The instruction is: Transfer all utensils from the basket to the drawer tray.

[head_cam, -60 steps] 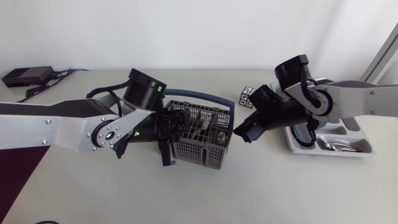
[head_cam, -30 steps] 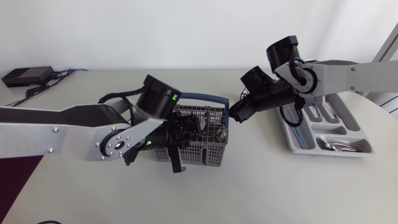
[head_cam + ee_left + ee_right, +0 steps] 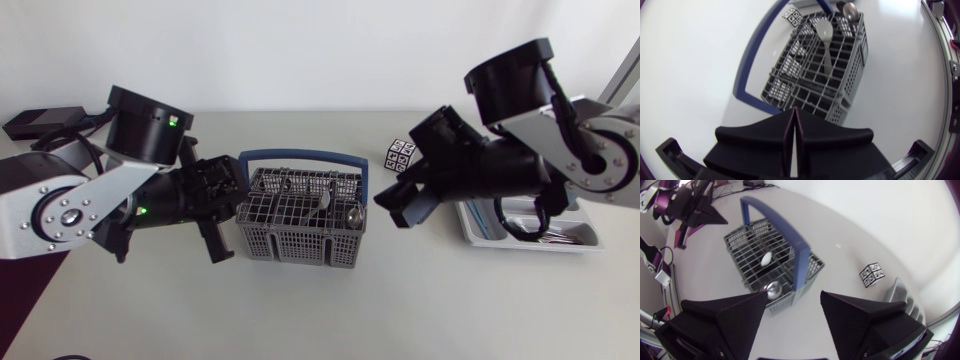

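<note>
Pressing flat together with nothing between them, the jaws of the left gripper (image 3: 793, 117) sit just beside the one basket (image 3: 298, 222), on the side away from the drawer tray (image 3: 588, 240). The right gripper (image 3: 794, 297) hangs above the table (image 3: 420, 300) on the basket's other side, its jaws spread wide and bare. Two spoons show in the grey basket under its blue handle (image 3: 790, 240): one white spoon (image 3: 766, 258) and one metal spoon (image 3: 773, 288). The single tray lies well apart, partly under the right arm, with silvery utensils I cannot count. One black-and-white marker cube (image 3: 400, 156) stands between the basket and the tray. The tabletop is pale and matte.
</note>
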Robot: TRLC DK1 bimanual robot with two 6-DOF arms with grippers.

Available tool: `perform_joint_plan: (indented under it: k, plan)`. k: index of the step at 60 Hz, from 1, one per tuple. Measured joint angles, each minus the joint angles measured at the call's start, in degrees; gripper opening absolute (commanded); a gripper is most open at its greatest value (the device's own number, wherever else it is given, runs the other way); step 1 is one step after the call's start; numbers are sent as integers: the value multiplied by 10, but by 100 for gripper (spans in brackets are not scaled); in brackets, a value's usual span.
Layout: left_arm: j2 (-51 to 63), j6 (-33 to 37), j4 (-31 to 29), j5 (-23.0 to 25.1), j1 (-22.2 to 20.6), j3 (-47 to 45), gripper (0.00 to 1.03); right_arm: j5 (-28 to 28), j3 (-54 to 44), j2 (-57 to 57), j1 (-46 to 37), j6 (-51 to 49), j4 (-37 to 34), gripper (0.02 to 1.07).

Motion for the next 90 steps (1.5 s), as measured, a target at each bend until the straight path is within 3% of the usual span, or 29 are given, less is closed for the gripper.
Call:
perform_joint_plan:
  k: [11,19,31,53,63,75,85,90]
  plan:
    - [32,29,12,25,75,-26,3,-25,-42,-3,12,-1,-11,79]
    - [83,36,33,31,87,-27,3,-28,-43,13,12,-5,-11,79]
    - [137,33,48,34,43,-27,3,-31,-42,81,15,-7,17,79]
    - [139,7,56,49,-34,-37,3,-21,8,155,-28,-23,42,79]
    - [118,-1,54,54,-60,-54,3,-1,10,137,-37,-29,26,79]
    - [42,-7,38,55,-63,-55,3,21,49,59,-17,-28,-28,79]
    - [21,-30,39,55,-77,-54,3,44,97,65,28,-12,-32,62]
    - [21,-45,50,55,-82,-54,3,57,116,84,42,0,-37,61]
